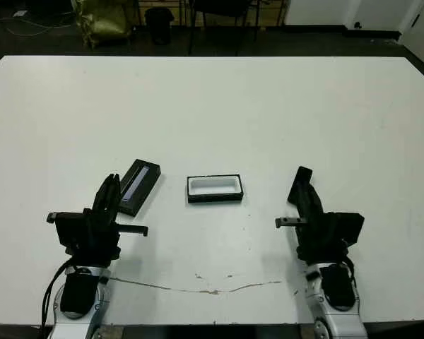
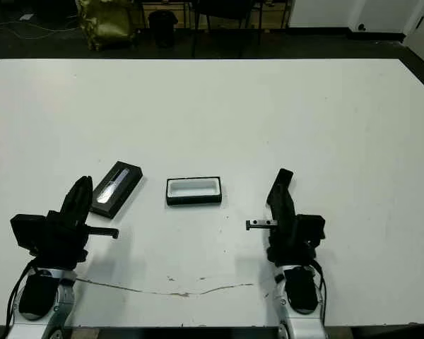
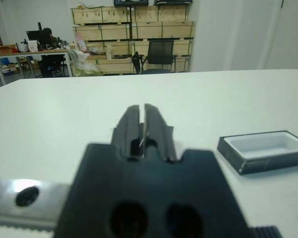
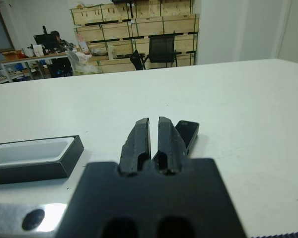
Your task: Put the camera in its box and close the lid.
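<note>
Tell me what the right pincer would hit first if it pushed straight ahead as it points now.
Most likely the camera: it lies just past the right pincer, slightly off its line, so contact might only be a glancing brush. Depth is hard to judge. Beyond it, only bare table.

Both arms are showing the same build. Left pincer point(image 1: 112, 185): two black ribbed fingers tapering to blunt tips, rising from a boxy black body. Behind the body, a white and silver wrist housing; black cables point(image 1: 53, 291) are looping beside it. A thin black rod is sticking sideways. Right pincer point(image 1: 302, 181): identical black fingers, black block, white wrist shell.
</note>
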### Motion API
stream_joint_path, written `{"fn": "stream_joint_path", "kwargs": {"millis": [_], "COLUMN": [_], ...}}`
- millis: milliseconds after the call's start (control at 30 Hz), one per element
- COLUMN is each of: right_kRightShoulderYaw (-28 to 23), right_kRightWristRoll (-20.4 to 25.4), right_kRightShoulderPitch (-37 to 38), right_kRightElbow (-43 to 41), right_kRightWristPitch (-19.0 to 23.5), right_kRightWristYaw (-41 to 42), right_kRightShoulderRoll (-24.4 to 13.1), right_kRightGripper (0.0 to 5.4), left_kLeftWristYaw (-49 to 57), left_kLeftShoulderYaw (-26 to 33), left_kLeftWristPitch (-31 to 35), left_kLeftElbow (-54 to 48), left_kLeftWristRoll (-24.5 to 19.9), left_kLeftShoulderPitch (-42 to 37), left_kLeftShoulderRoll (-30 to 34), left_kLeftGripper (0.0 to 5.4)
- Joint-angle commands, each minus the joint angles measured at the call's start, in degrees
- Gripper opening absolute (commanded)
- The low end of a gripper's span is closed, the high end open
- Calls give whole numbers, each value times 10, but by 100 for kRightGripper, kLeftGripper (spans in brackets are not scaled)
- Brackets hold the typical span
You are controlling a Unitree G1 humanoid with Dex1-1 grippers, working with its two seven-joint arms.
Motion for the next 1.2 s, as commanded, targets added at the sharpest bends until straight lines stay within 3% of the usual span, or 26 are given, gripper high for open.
{"fn": "stream_joint_path", "kwargs": {"millis": [33, 333, 567, 733, 867, 967, 1067, 1200], "right_kRightShoulderYaw": [1, 0, 9, 17, 23, 32, 50, 62], "right_kRightWristRoll": [-3, 1, 1, -13, -11, -27, -45, -47], "right_kRightShoulderPitch": [-2, 6, 4, -7, -34, -50, -62, -86], "right_kRightElbow": [7, -7, -25, -46, -30, -24, -38, -16], "right_kRightWristPitch": [11, 34, 19, 42, 34, 43, 93, 107], "right_kRightWristYaw": [-3, -15, -13, -29, -33, -45, -72, -102], "right_kRightShoulderRoll": [-2, 4, 6, 17, 28, 37, 54, 68], "right_kRightGripper": [0, 0, 0, 0, 0, 35, 98, 190], "left_kLeftWristYaw": [-3, 2, -1, 3, -2, -5, -7, -8], "left_kLeftShoulderYaw": [0, -9, -8, -10, -11, -10, -9, -8], "left_kLeftWristPitch": [2, 17, 8, 25, 24, 23, 26, 33], "left_kLeftElbow": [13, 3, 11, 0, 0, 0, -1, -1], "left_kLeftWristRoll": [-2, 6, -3, -3, -4, -5, -8, -11], "left_kLeftShoulderPitch": [7, 13, 12, 14, 14, 14, 15, 14], "left_kLeftShoulderRoll": [2, 0, -1, -4, -2, 1, 1, 1], "left_kLeftGripper": [1, 1, 1, 1, 1, 0, 0, 0]}}
